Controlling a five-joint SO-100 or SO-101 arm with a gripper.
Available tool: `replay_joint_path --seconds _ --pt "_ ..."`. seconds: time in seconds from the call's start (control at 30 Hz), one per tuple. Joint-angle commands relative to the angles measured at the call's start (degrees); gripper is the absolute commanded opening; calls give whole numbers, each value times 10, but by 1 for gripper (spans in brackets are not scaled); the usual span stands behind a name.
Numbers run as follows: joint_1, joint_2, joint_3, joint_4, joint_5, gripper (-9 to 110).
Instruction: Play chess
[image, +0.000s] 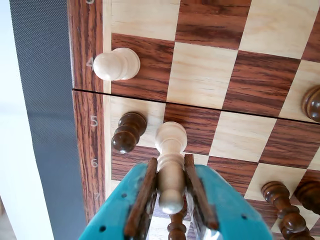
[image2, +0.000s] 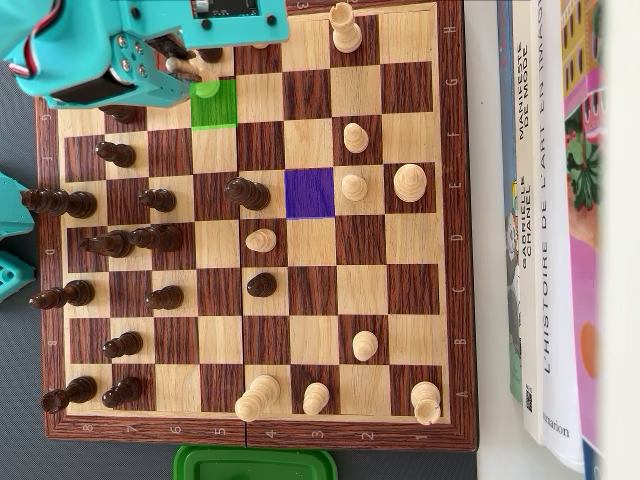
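Observation:
In the wrist view my teal gripper (image: 170, 162) with wooden pads is shut on a tall white chess piece (image: 171, 150). Its base points toward the chessboard (image: 85, 75) near row 5 and 6. A dark pawn (image: 128, 131) stands just left of it and a white pawn (image: 116, 64) further off on row 4. In the overhead view the arm covers the board's top left corner, and the gripper (image2: 195, 70) sits over a green-marked square (image2: 215, 110). The held piece (image2: 207, 88) shows green-tinted there. A purple-marked square (image2: 310, 192) lies mid-board.
Dark pieces (image2: 120, 240) crowd the board's left columns in the overhead view; white pieces (image2: 355, 187) are spread to the right. Books (image2: 560, 200) lie along the right edge and a green box (image2: 255, 465) below the board. A grey mat (image: 45, 100) borders it.

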Motion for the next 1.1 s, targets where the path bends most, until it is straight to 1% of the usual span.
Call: replay_joint_path --seconds 0.0,0.33,0.43,0.97,1.07 --pt "-3 22 -2 -1 6 7" --pt "21 22 14 1 -2 7" --pt "29 22 11 1 -23 7" --pt "26 23 11 -2 -25 7" --pt "25 23 11 -2 -25 11"
